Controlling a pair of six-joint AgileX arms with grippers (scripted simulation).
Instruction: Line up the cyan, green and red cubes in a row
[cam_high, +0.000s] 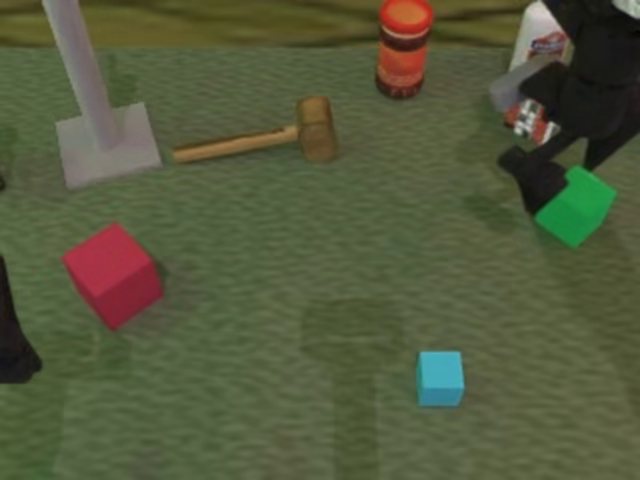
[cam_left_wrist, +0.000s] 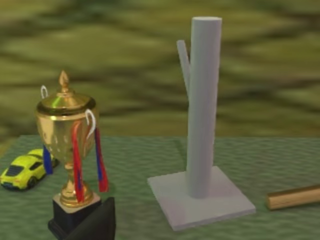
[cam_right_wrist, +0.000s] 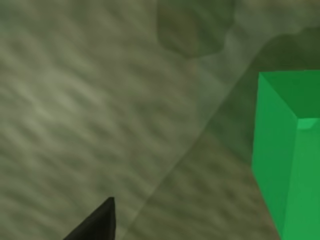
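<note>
No text, number or brand can be read anywhere. The white bottle (cam_high: 540, 45) at the table's far right carries a red-and-blue label, partly hidden behind the right arm, with lettering too blurred to make out. The orange-lidded jar (cam_high: 404, 47) has a dark band with no legible print.

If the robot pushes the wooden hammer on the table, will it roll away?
Probably not far. The wooden hammer lies flat on its side, and its long straight handle would likely stop the rounded head from rolling; it might swing around instead. It looks stiff, so it should not bend. The head looks thicker than the handle, so that end is probably heavier.
</note>
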